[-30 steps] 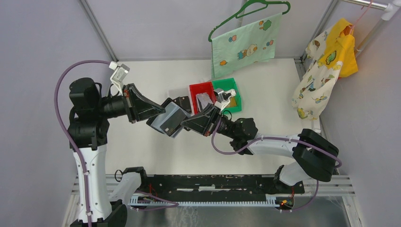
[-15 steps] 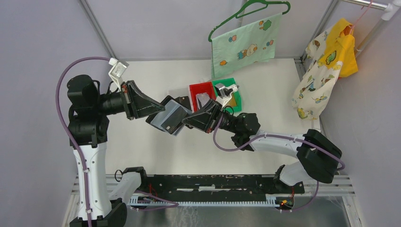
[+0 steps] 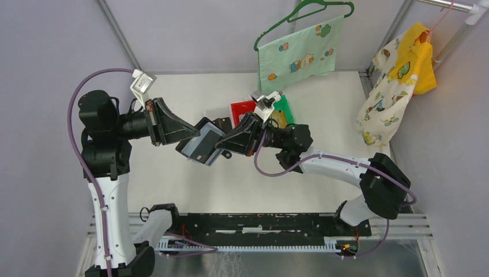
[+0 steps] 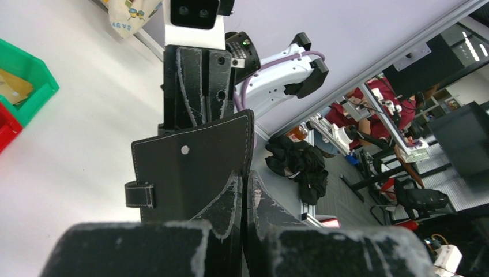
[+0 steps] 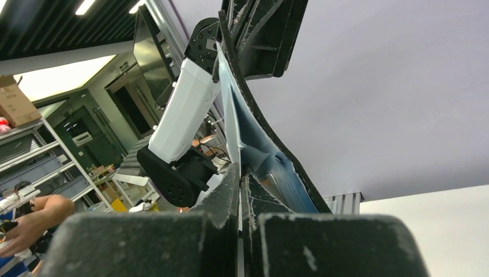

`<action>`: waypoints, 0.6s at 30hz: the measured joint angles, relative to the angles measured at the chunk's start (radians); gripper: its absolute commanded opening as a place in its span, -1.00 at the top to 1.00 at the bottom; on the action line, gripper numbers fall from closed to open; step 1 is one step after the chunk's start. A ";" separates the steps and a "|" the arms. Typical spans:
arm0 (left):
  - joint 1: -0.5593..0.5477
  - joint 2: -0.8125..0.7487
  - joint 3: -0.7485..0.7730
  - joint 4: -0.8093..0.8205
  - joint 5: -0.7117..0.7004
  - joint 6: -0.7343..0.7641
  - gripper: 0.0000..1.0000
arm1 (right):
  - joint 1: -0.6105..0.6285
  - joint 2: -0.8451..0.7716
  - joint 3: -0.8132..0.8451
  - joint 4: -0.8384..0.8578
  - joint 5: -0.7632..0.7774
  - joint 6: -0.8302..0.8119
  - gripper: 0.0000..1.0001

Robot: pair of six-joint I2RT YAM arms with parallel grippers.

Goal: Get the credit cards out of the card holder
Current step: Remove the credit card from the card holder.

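The black card holder (image 3: 203, 144) hangs in the air between my two arms, its grey-blue lining (image 5: 262, 147) facing the right wrist camera. My left gripper (image 3: 195, 134) is shut on one edge of the holder (image 4: 196, 167), whose snap tab (image 4: 140, 194) sticks out to the left. Opposite it, my right gripper (image 3: 221, 148) is shut on the holder's other edge. In the right wrist view the jaws (image 5: 240, 171) pinch that edge. Any credit cards in the holder are hidden.
A red bin (image 3: 241, 108) and a green bin (image 3: 284, 109) stand on the white table just behind the right wrist; a tan card (image 4: 11, 86) lies in the green one. A green cloth on a hanger (image 3: 297, 55) and yellow clothes (image 3: 398, 81) hang at the back.
The right gripper has moved left and up, staying at the holder's edge. The holder has shifted slightly left and shows less of its inside. Both grippers stayed shut.
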 measured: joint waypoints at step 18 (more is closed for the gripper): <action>0.001 0.027 0.142 0.018 0.014 -0.105 0.96 | -0.013 0.142 0.067 0.291 -0.056 0.158 1.00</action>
